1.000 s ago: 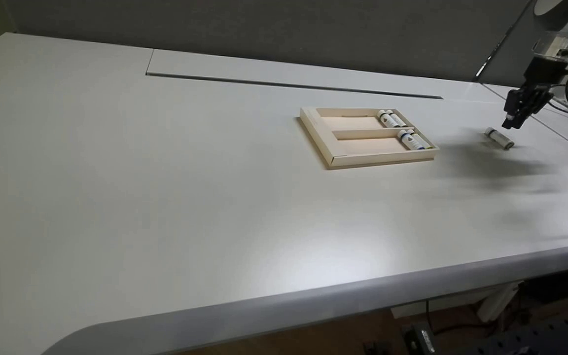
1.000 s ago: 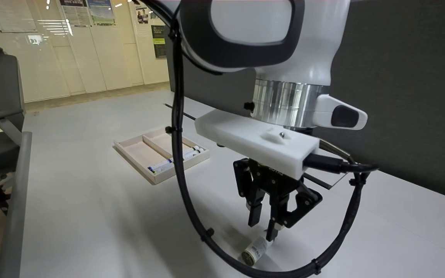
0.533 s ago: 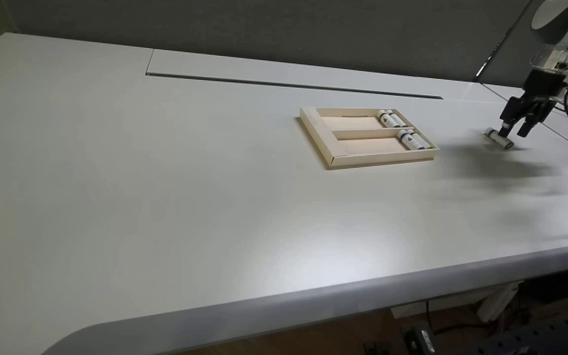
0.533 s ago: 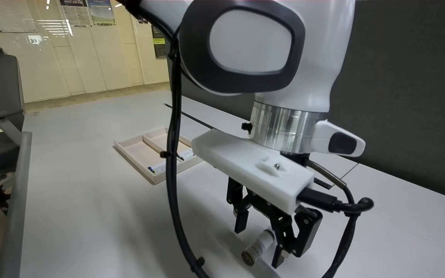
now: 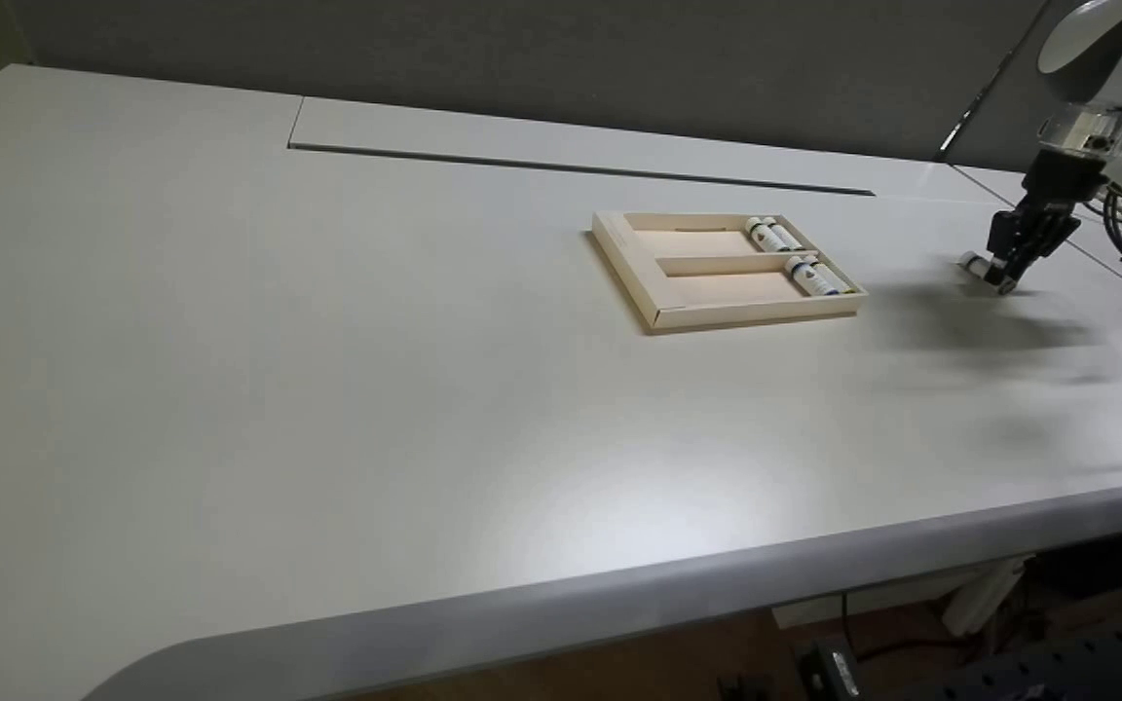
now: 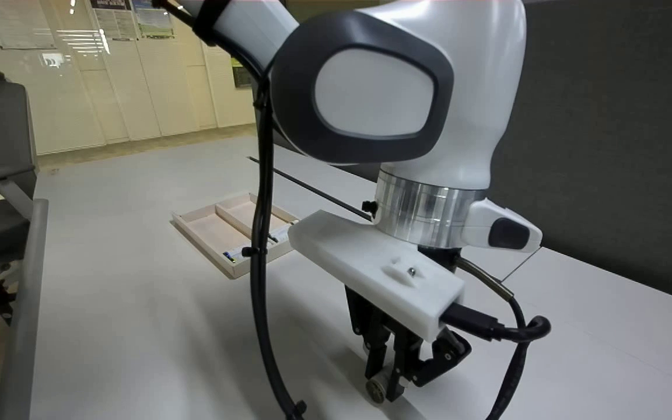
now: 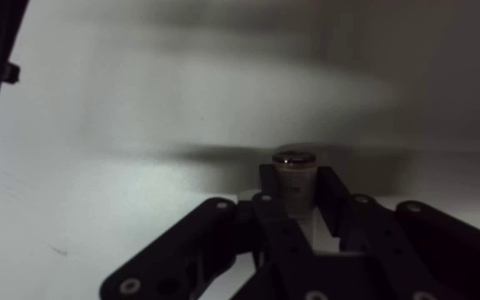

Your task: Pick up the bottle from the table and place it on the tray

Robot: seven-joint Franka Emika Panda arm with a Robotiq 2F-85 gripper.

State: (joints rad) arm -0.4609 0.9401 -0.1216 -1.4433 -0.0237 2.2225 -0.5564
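Note:
The bottle is small and whitish-grey with a dark end. It lies on its side on the table. Its dark end shows below the fingers in an exterior view, and the wrist view shows its label side. My gripper is low at the table with a finger on each side of the bottle, closed against it. The fingers hide the bottle's middle in both exterior views. The tray is pale beige wood with two compartments; it also shows in an exterior view, partly behind the cable and wrist.
Several similar small bottles lie in the tray's two compartments, at the end nearer the gripper. A black cable loops down beside the arm. A dark wall panel stands along the table's far edge. A chair stands beyond the table.
My gripper has come down to the bottle. It opened wide around it half a second ago, and now its fingers have closed on it. The bottle and tray have stayed in place.

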